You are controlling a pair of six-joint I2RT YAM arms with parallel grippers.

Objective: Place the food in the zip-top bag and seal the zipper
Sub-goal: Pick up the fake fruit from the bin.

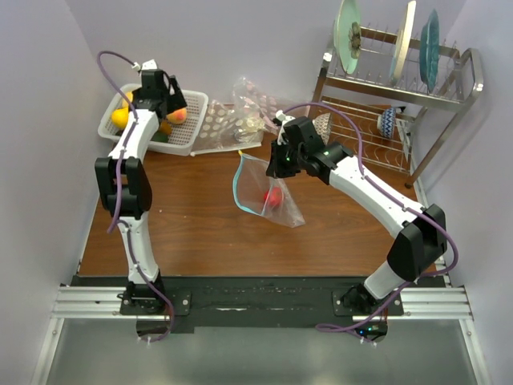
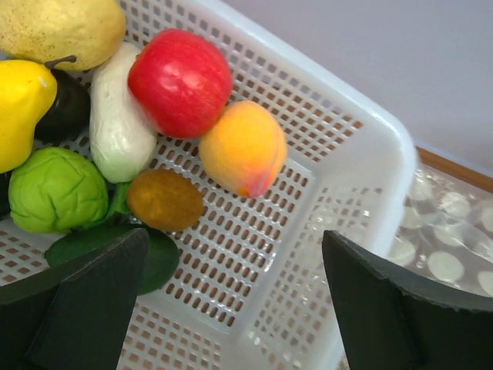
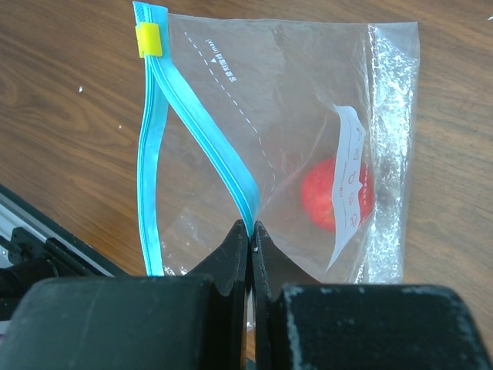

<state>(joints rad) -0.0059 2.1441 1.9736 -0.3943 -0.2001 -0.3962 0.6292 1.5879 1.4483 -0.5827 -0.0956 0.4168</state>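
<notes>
Right gripper (image 3: 251,231) was clenched on zipper (image 3: 204,127) of zip-top bag (image 3: 308,92); red fruit (image 3: 320,193) lay inside. Left gripper (image 2: 231,247) hung spread wide over mesh basket (image 2: 370,131), grasping nothing.

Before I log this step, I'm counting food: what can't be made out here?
- Right wrist view: the red round food inside the clear zip-top bag is partly covered by a white label; kind unclear.
- Top view: the left arm hides much of the white mesh basket.
- Left wrist view: a dark fruit sits mostly behind the yellow pear-shaped one, itself cut by the left edge.
</notes>
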